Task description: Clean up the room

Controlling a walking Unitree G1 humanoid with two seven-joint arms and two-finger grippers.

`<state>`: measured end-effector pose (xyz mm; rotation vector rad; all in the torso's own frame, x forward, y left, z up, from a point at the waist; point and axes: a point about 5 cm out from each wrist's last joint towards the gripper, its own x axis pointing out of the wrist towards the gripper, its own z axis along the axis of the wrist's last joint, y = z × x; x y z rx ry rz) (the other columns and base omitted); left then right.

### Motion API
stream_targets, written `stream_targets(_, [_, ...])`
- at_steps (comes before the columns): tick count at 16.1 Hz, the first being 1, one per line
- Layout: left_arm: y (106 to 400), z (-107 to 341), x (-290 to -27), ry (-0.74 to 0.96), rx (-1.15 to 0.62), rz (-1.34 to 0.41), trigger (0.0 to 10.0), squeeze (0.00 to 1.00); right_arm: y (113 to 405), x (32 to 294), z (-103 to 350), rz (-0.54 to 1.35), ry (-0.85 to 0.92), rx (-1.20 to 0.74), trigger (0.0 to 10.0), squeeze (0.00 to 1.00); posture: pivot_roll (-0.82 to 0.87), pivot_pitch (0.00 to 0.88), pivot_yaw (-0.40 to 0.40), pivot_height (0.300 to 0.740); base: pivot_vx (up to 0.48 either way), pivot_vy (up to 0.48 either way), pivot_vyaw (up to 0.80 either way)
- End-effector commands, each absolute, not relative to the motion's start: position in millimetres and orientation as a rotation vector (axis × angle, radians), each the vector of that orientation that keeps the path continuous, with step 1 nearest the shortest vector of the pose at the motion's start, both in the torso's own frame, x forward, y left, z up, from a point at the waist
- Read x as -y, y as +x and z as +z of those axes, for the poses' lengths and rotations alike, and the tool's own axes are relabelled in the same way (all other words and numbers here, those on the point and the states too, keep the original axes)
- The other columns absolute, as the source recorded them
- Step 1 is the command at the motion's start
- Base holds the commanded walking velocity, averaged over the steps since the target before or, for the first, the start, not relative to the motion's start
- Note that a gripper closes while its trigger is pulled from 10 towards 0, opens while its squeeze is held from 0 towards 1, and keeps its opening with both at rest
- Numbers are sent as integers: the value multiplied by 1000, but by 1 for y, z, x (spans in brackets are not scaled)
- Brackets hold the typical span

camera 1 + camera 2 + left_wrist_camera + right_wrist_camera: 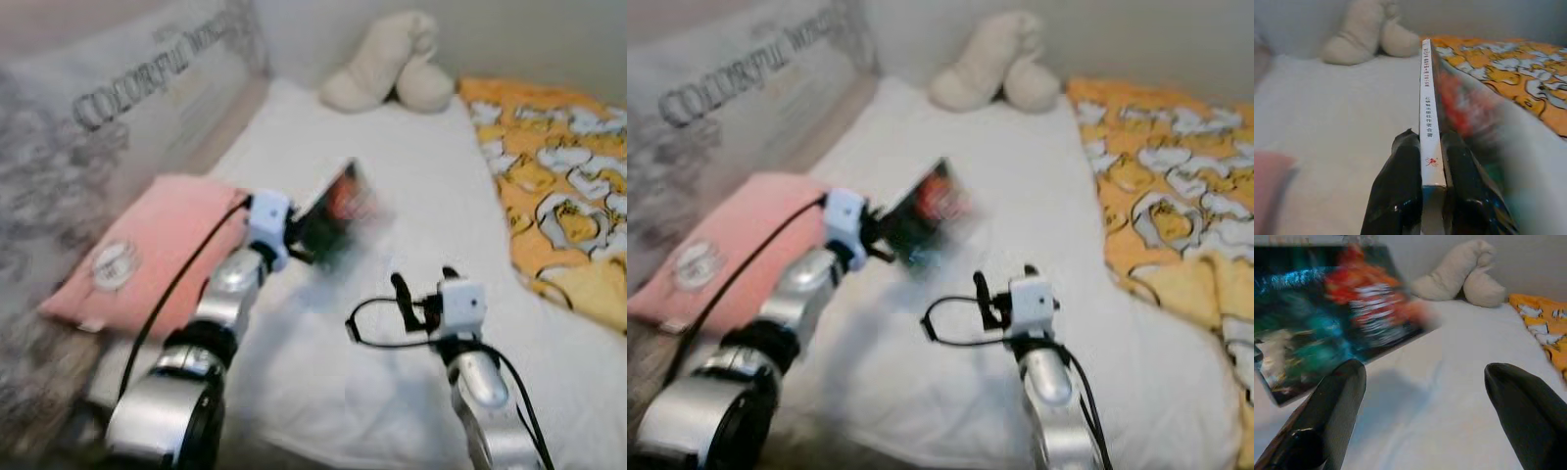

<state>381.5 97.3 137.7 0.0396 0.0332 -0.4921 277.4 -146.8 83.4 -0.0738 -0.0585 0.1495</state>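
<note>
We are mid-tidy on the bed, carrying a book off it. Nearest us, our right hand hovers low over the white sheet, fingers spread wide and empty. Just beyond, to its left, our left hand pinches the book by its spine end, lifted clear of the sheet and tilted; a pink pillow lies beside that arm. Farther off rest an orange quilt and a cream plush. Next, we judge, the book needs a proper place to go
</note>
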Motion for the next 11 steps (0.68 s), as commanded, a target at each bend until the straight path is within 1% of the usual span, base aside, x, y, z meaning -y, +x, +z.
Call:
stream_targets(1, [390,149,-105,-69,-51,-420,10000,0,275,141,87,171,-80,75,10000,0,49,0,20,740,0,0,0])
stream_targets(2, [391,148,-102,-124,-70,-410,10000,0,273,142,88,171,-82,73,10000,0,45,0,18,740,0,0,0])
stream_targets(3, [391,143,-93,-260,-125,-386,10000,0,267,146,88,175,-89,61,10000,0,15,14,-8,740,0,0,0])
stream_targets(4, [388,132,-87,-435,-202,-322,10000,0,258,153,88,169,-101,40,10000,0,-26,65,-48,740,0,0,0])
stream_targets(5, [384,119,-85,-554,-263,-246,10000,0,250,159,86,179,-118,20,10000,0,-63,88,-77,740,0,0,0])
stream_targets(6, [380,109,-87,-605,-297,-182,10000,0,243,162,85,195,-135,4,10000,0,-69,91,-81,740,0,0,0])
stream_targets(8, [375,93,-110,-794,-305,12,10000,0,231,170,85,206,-164,-22,10000,0,-100,97,-91,740,0,0,0])
stream_targets(11, [372,87,-135,-854,-263,142,10000,0,230,174,86,199,-166,-38,10000,0,-78,91,-94,740,0,0,0])
